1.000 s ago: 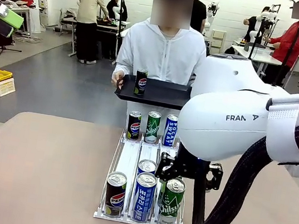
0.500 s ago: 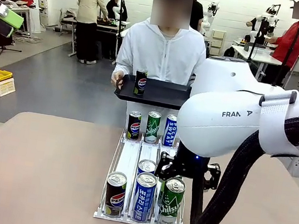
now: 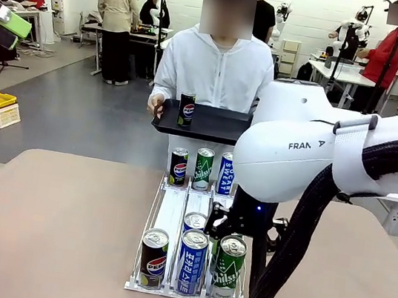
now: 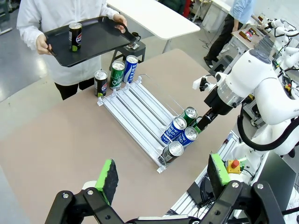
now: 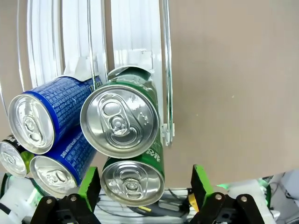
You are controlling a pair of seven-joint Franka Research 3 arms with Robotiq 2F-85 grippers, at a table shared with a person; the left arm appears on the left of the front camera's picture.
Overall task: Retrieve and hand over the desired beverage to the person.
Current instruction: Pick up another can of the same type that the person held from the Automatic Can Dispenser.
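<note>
The person [image 3: 215, 65] in a white hooded jacket stands at the far side holding a black tray [image 3: 210, 124] with one Pepsi can [image 3: 187, 109] on it. A white rack [image 3: 172, 216] on the table holds Pepsi, blue Pocari Sweat and green Chilsung cans at both ends. My right gripper [image 5: 145, 186] hangs open over the right lane. Its green pads [image 5: 88, 185] stand either side of the nearest green can [image 5: 132, 181], with a second green can [image 5: 120, 122] right behind it. In the front view that gripper [image 3: 236, 228] sits just above the near green can [image 3: 229, 266]. High over the table's left, my left gripper [image 4: 163, 172] is open and holds nothing.
Blue cans [image 5: 35, 123] lie close beside the green ones in the middle lane, and a Pepsi can [image 3: 153, 257] stands in the left lane. Three cans [image 3: 203, 168] stand at the rack's far end. Bare table [image 3: 44, 231] lies left of the rack. Other people work at tables behind.
My right arm has shifted a little left and lower, bringing its gripper closer over the near green cans. The person and tray have stayed put.
</note>
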